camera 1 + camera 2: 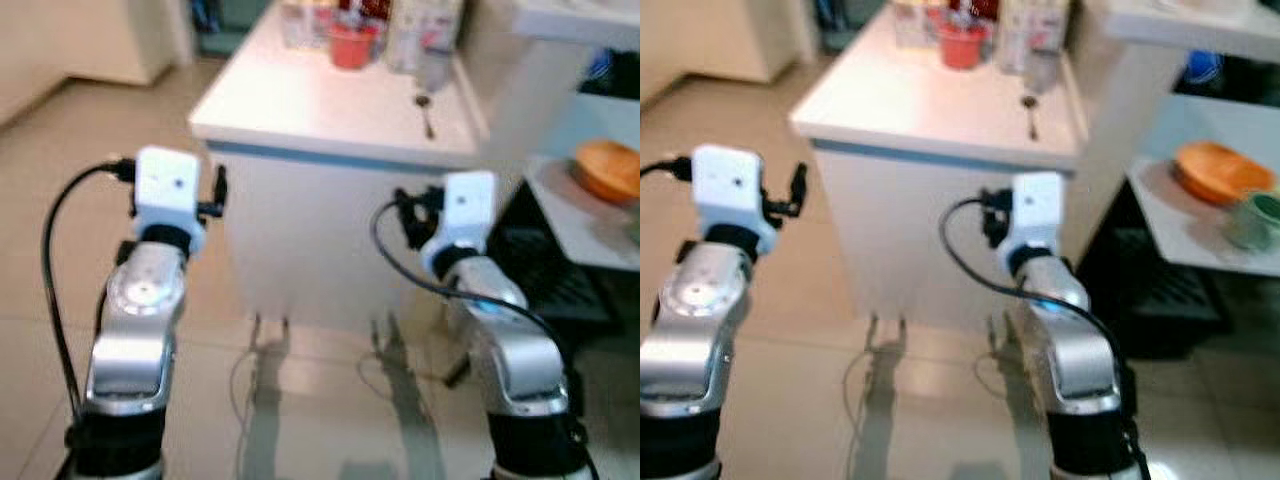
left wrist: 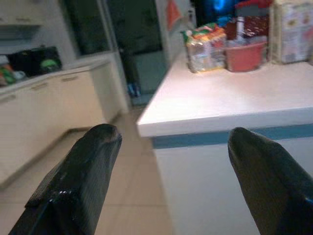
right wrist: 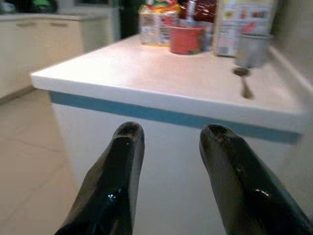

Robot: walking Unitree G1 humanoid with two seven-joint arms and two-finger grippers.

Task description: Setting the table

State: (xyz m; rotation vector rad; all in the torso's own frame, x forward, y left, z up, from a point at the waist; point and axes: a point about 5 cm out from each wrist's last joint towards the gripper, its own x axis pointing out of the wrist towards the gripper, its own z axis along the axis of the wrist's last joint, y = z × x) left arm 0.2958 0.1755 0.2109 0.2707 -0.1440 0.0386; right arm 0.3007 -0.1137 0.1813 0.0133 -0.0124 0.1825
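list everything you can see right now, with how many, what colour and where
counter: one, white top with a blue strip under its edge, straight ahead
tub: one, red, far end of the counter
food packets: a few, mixed colours, beside the tub, exact count unclear
spoon: one, metal, lying on the counter's right side
cup: one, grey, just beyond the spoon
shelf: one, white, to the right of the counter
bowl: one, orange, on the shelf
mug: one, green, next to the bowl
left end effector: black fingers, open, before the counter
right end effector: black fingers, open, before the counter
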